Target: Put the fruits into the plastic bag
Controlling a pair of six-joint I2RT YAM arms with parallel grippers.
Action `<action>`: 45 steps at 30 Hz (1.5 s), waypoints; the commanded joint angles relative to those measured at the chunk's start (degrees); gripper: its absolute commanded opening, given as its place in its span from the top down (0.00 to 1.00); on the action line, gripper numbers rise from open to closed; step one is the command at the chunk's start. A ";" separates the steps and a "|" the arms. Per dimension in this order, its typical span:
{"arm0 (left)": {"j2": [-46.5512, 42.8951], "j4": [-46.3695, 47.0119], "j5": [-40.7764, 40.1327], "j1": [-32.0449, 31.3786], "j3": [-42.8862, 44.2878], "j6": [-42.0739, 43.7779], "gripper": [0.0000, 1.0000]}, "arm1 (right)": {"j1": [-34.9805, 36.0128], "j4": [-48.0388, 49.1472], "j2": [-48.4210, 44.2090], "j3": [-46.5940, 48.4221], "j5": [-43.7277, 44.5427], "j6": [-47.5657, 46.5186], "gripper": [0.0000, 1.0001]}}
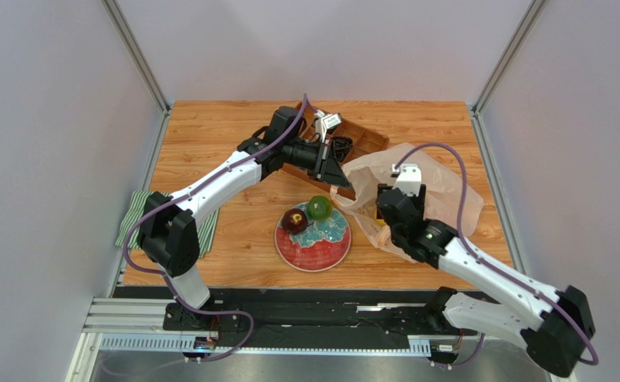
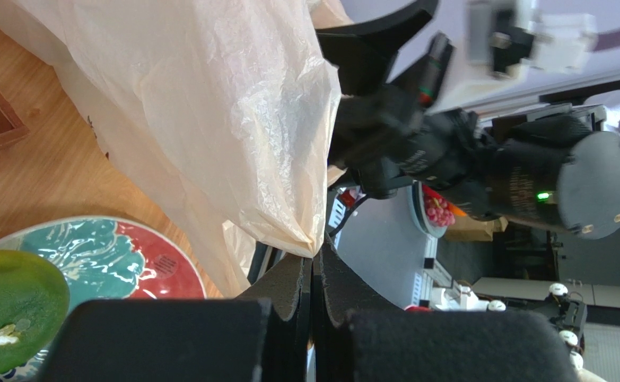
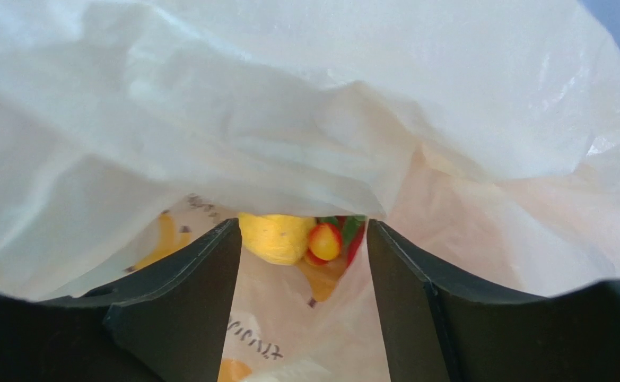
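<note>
Past plate [image 1: 313, 256], left arm [image 1: 217, 185] outstretched pinching plastic bag [image 2: 209, 119], right fingers [image 3: 177, 310] apart inside

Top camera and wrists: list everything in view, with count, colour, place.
plate: one, red rim, teal pattern, near middle of table.
apple: one, dark red, on plate.
green fruit: one, on plate beside apple.
plastic bag: one, pinkish-white, right of plate.
fruits in bag: at least two showing, yellow and red-yellow.
wooden tray: one, brown, behind bag.
cloth: one, green-striped, left table edge.
left gripper: shut on bag's edge.
right gripper: open, inside bag's mouth.
</note>
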 commanded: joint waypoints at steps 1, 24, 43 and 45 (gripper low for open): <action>-2.83 1.19 0.89 0.55 2.30 0.63 1.00 | 2.02 12.63 -12.01 -6.29 -10.90 -6.80 0.36; -3.01 1.45 1.24 0.81 2.22 0.19 1.00 | 29.27 28.06 18.18 9.33 -13.95 -12.11 0.33; -3.36 1.19 0.80 1.60 2.30 0.54 1.00 | 24.71 15.98 33.67 21.12 -16.31 -5.76 0.22; -3.45 1.28 0.71 1.69 2.30 0.54 1.00 | 24.09 16.95 33.32 20.60 -17.36 -5.76 0.22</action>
